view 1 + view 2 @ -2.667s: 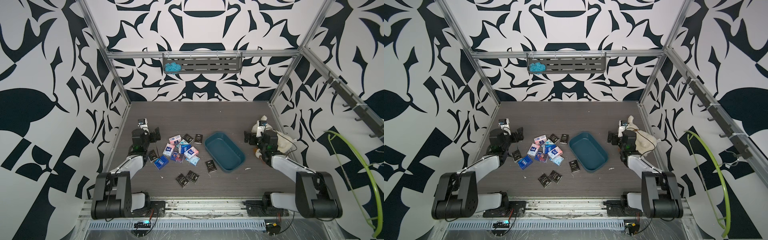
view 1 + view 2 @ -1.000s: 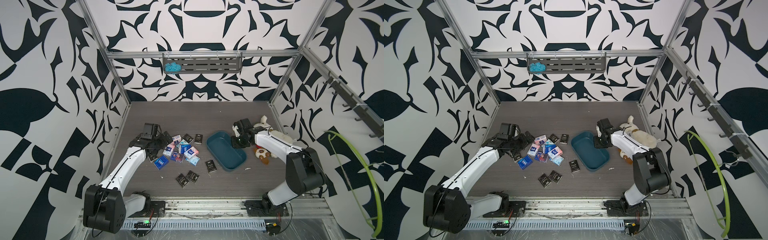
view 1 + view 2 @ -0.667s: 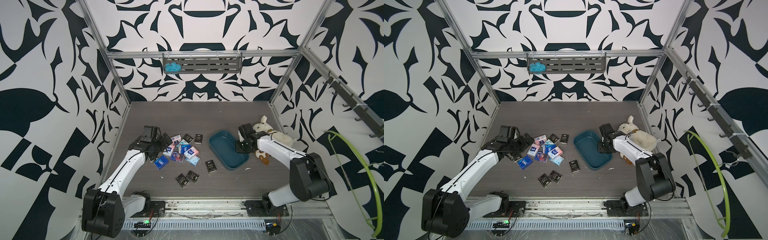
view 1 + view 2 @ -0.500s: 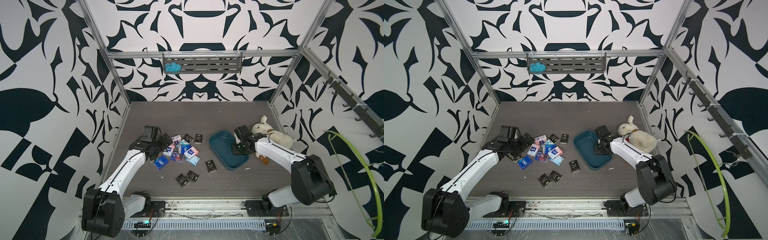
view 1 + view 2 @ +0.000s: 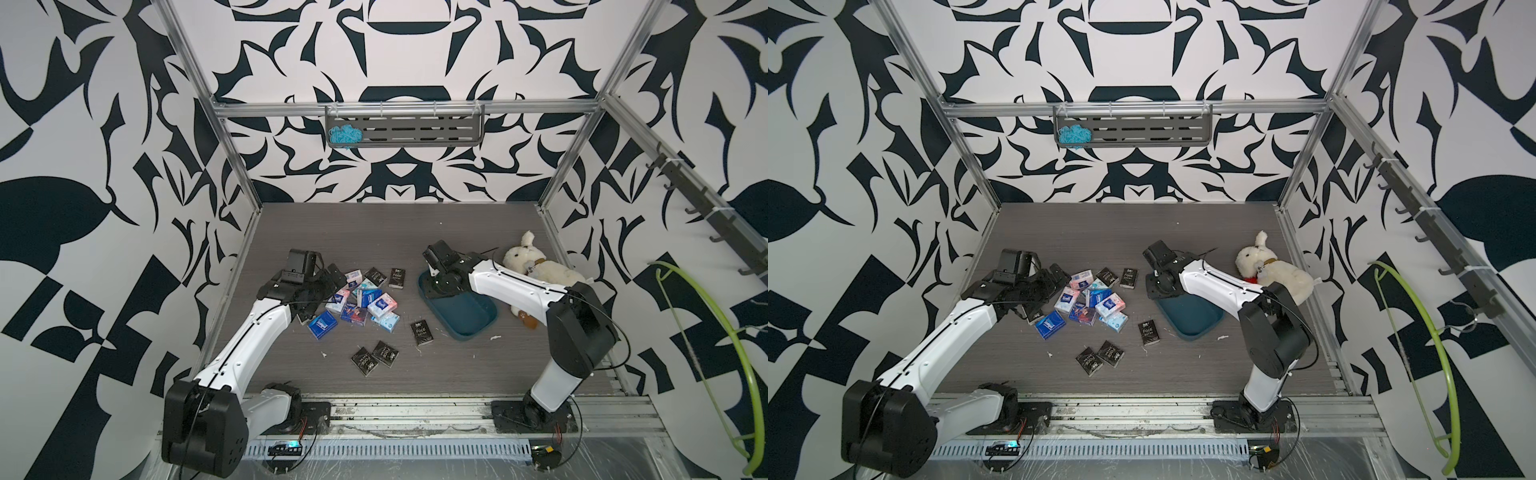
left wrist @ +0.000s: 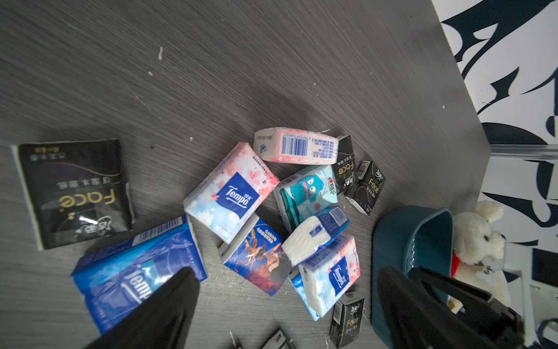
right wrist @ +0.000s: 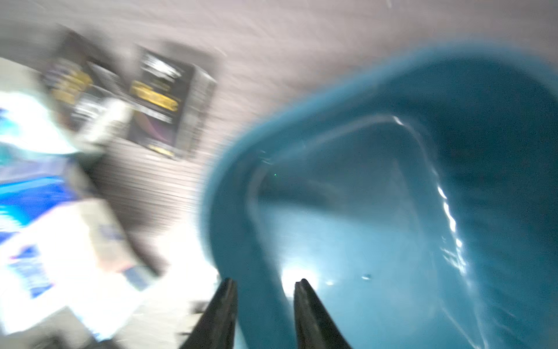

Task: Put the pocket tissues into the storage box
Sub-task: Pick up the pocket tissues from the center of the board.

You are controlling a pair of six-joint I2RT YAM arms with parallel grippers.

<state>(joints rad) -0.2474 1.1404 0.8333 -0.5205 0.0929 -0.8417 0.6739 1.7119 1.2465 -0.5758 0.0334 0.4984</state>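
Pocket tissues [image 5: 380, 305], flat glossy film-wrapped rectangles, lie on the grey wood-grain table [image 5: 415, 232]: black ones at 6 o'clock, a blue, pink-white and teal heap beyond, the left gripper [image 6: 285, 272] over its 9 o'clock edge, jaws spread wide. At the heap's 3 o'clock the smooth round-cornered storage box [image 5: 469, 320] has its rim between the parted jaws of the right gripper [image 7: 265, 282]; blur hides any pinch. Only the left wrist view reads "Tempo".
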